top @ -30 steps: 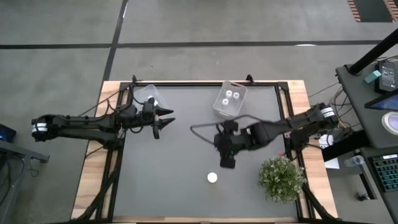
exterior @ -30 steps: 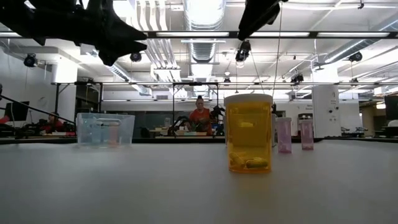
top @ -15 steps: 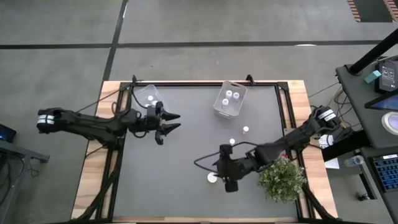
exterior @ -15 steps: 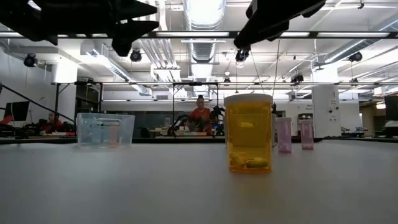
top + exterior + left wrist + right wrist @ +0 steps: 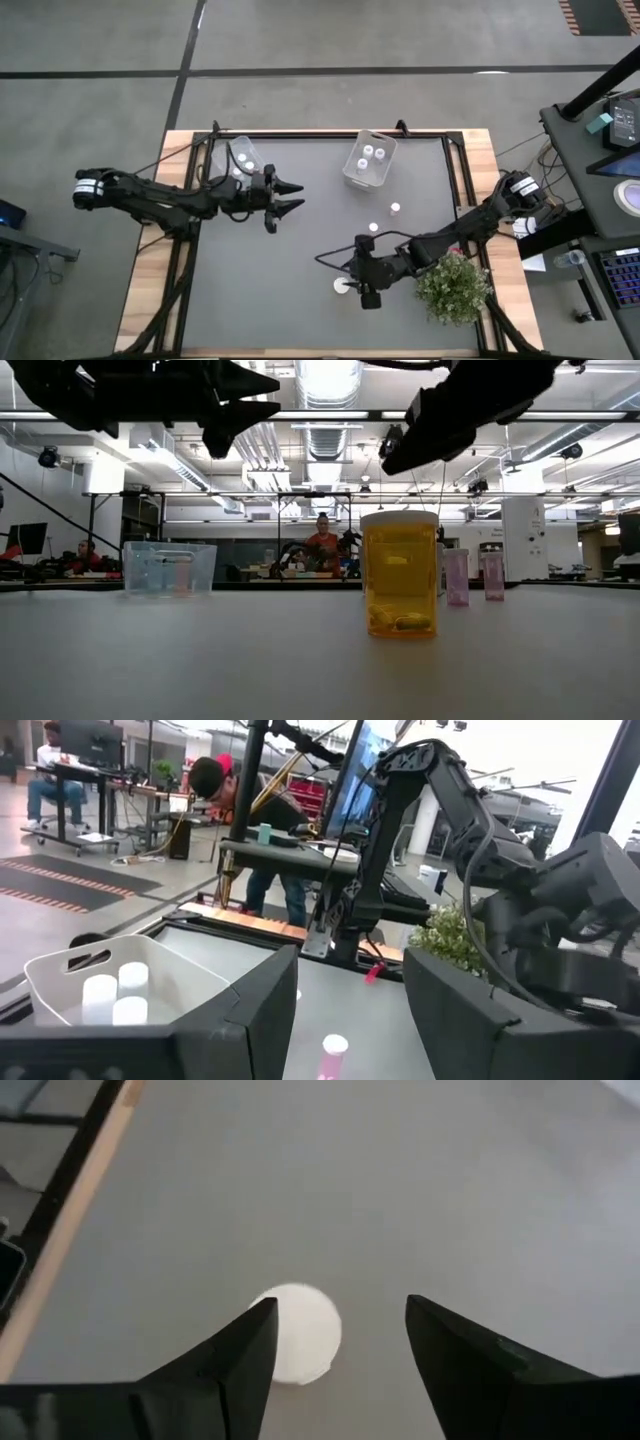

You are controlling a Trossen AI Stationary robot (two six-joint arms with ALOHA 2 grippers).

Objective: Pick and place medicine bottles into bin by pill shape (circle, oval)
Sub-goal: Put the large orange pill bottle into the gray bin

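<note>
An amber bottle with a white cap (image 5: 400, 573) stands upright on the table near its front edge; from above only its cap (image 5: 342, 286) shows. My right gripper (image 5: 358, 290) hovers above it, open and touching nothing, and the cap (image 5: 295, 1332) shows between its fingers. My left gripper (image 5: 288, 197) is open and empty above the table's left middle. A pink bottle (image 5: 396, 209) and a white-capped one (image 5: 373, 227) stand right of centre.
A clear bin (image 5: 368, 160) with three white-capped bottles stands at the far middle, and another bin (image 5: 240, 155) with bottles at the far left. A bushy green plant (image 5: 452, 283) stands close to my right arm at the near right. People are in the room beyond the table.
My right gripper has gone from the table's middle toward the near edge and come down over the white-capped amber bottle, uncovering the two small bottles right of centre. My left gripper has moved toward the table's right. The bottles have stayed where they were.
</note>
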